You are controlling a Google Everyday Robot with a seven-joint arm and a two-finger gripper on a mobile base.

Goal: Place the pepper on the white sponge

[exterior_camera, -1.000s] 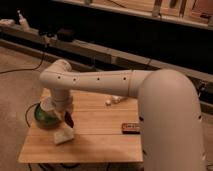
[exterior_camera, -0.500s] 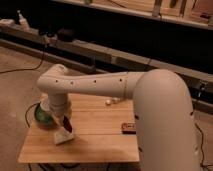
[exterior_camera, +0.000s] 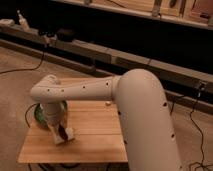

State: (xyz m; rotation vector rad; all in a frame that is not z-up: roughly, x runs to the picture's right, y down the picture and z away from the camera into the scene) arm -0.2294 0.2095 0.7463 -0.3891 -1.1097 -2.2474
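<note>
Across the middle of the camera view, the big white arm [exterior_camera: 125,100] is reaching from the right foreground leftward over the wooden table [exterior_camera: 95,130], its elbow section bending down at the left end. Table is sitting on a tan floor [exterior_camera: 30,65], with a long dark shelf unit [exterior_camera: 120,30] running along the far side and black cables [exterior_camera: 195,125] trailing on the right.

On the table's left edge, a green plate [exterior_camera: 38,113] is peeking out from behind the arm's wrist, mostly hidden. Just right and nearer of it, the gripper [exterior_camera: 60,131] is hanging low over the near-left part of the table, right at the white sponge [exterior_camera: 67,136], which is lying flat on the wood. The pepper [exterior_camera: 63,132], dark red, is sitting at the gripper tip against the sponge's top; its long axis is running diagonally from upper left down to lower right, which end is the tip cannot tell. Whether the gripper is holding the pepper cannot tell.

A small pale object [exterior_camera: 107,104] is lying near the table's far edge, well apart from the sponge.
</note>
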